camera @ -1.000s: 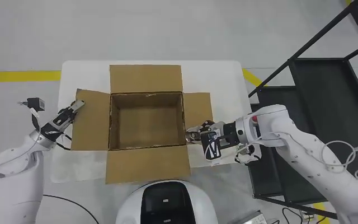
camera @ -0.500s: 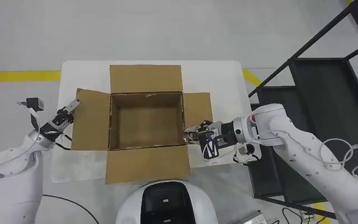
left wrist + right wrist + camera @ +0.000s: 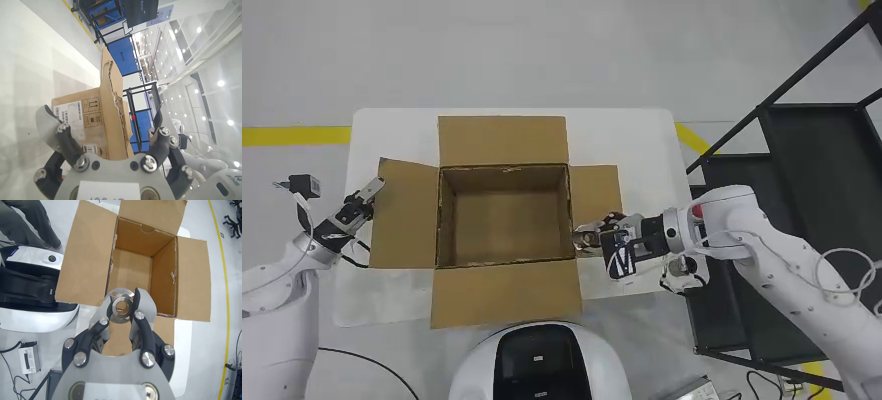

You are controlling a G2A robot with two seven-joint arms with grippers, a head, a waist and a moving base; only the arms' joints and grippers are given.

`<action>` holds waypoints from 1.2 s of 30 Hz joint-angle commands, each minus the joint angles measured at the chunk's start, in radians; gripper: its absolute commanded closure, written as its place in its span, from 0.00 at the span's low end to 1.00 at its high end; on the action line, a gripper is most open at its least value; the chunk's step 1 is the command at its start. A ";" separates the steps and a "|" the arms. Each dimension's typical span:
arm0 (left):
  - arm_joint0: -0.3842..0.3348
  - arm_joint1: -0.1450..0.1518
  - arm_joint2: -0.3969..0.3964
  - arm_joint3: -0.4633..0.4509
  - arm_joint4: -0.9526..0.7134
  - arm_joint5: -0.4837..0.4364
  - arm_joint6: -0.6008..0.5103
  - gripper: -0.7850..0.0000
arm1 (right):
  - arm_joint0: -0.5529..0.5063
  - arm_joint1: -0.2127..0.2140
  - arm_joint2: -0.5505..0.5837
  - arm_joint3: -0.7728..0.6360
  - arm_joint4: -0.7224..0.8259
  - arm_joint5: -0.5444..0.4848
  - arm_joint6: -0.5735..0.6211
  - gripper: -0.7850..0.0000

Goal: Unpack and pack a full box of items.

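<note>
The fingers of the right gripper (image 3: 122, 302) clamp a steel flange (image 3: 121, 291) across its hub, just outside the open cardboard box's (image 3: 162, 275) right wall, a sound hold for something likely heavy, rigid and slick, while the left gripper's (image 3: 367, 193) fingers stand apart off the box's left side.

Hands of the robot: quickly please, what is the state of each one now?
Left hand: open, holding nothing.
Right hand: closed on a metal flange.

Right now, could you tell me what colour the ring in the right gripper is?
Silvery, bare metal; the ring shows best in the right wrist view.
</note>
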 commanded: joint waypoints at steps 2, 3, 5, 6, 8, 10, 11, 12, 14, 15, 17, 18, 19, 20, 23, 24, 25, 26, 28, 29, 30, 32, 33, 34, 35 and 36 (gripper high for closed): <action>0.000 0.000 0.000 0.000 0.000 0.000 0.000 0.00 | -0.052 0.017 0.080 0.018 0.004 0.000 0.007 1.00; 0.000 0.000 0.000 0.000 0.000 0.000 0.000 0.00 | -0.079 0.024 0.109 0.023 0.003 0.003 0.014 1.00; 0.000 0.000 0.000 0.000 0.000 0.000 0.000 0.00 | -0.141 0.036 0.163 0.031 0.001 0.017 0.025 1.00; 0.000 0.000 0.000 0.000 0.000 0.000 0.000 0.00 | -0.172 0.042 0.188 0.032 -0.007 0.023 0.032 1.00; 0.000 0.000 0.000 0.000 0.000 0.000 0.000 0.00 | -0.235 0.050 0.237 0.035 -0.014 0.042 0.025 1.00; 0.000 0.000 0.000 0.000 0.000 0.000 0.000 0.00 | -0.300 0.056 0.284 0.033 -0.024 0.072 0.010 1.00; 0.000 0.000 0.000 0.000 0.000 0.000 0.000 0.00 | -0.342 0.059 0.314 0.025 -0.039 0.091 -0.002 1.00; 0.000 0.000 0.000 0.000 0.000 0.000 0.000 0.00 | -0.363 0.060 0.329 0.018 -0.048 0.100 -0.016 1.00; 0.000 0.000 0.000 0.000 0.000 0.000 0.000 0.00 | -0.429 0.062 0.370 0.011 -0.072 0.126 -0.070 1.00; 0.000 0.000 0.000 0.000 0.000 0.000 0.000 0.00 | -0.461 0.064 0.388 0.008 -0.095 0.133 -0.083 1.00; 0.000 0.000 0.000 0.000 0.000 0.000 0.000 0.00 | -0.522 0.065 0.422 0.011 -0.120 0.156 -0.120 1.00; 0.000 0.000 0.000 0.000 0.000 0.000 0.000 0.00 | -0.550 0.065 0.437 0.014 -0.137 0.164 -0.127 1.00; 0.000 0.000 0.000 0.000 0.000 0.000 0.000 0.00 | -0.575 0.065 0.451 0.013 -0.152 0.172 -0.135 1.00; 0.000 0.000 0.000 0.000 0.000 0.000 0.000 0.00 | -0.598 0.065 0.463 0.014 -0.159 0.181 -0.146 1.00; 0.000 0.000 0.000 0.000 0.000 0.000 0.000 0.00 | -0.653 0.064 0.492 0.018 -0.184 0.197 -0.170 1.00; 0.000 0.000 0.000 0.000 0.000 0.000 0.000 0.00 | -0.667 0.064 0.499 0.021 -0.193 0.200 -0.173 1.00; 0.000 0.000 0.000 0.000 0.000 0.000 0.000 0.00 | -0.679 0.063 0.505 0.019 -0.198 0.203 -0.179 1.00; 0.000 0.000 0.000 0.000 0.000 0.000 0.000 0.00 | -0.689 0.062 0.509 0.020 -0.195 0.207 -0.190 1.00; 0.000 0.000 0.000 0.000 0.000 0.000 0.000 0.00 | -0.691 0.062 0.511 0.022 -0.196 0.210 -0.191 1.00; 0.000 0.000 0.000 0.000 0.000 0.000 0.000 0.00 | -0.691 0.062 0.511 0.022 -0.196 0.210 -0.191 1.00; 0.000 0.000 0.000 0.000 0.000 0.000 0.000 0.00 | -0.691 0.062 0.511 0.022 -0.196 0.210 -0.191 1.00; 0.000 0.000 0.000 0.000 0.000 0.000 0.000 0.00 | -0.691 0.062 0.511 0.022 -0.196 0.210 -0.191 1.00; 0.000 0.000 0.000 0.000 0.000 0.000 0.000 0.00 | -0.691 0.062 0.511 0.022 -0.196 0.210 -0.191 1.00; 0.000 0.000 0.000 0.000 0.000 0.000 0.000 0.00 | -0.691 0.062 0.511 0.022 -0.196 0.210 -0.191 1.00; 0.000 0.000 0.000 0.000 0.000 0.000 0.000 0.00 | -0.691 0.062 0.511 0.022 -0.196 0.210 -0.191 1.00; 0.000 0.000 0.000 0.000 0.000 0.000 0.000 0.00 | -0.691 0.062 0.511 0.022 -0.196 0.210 -0.191 1.00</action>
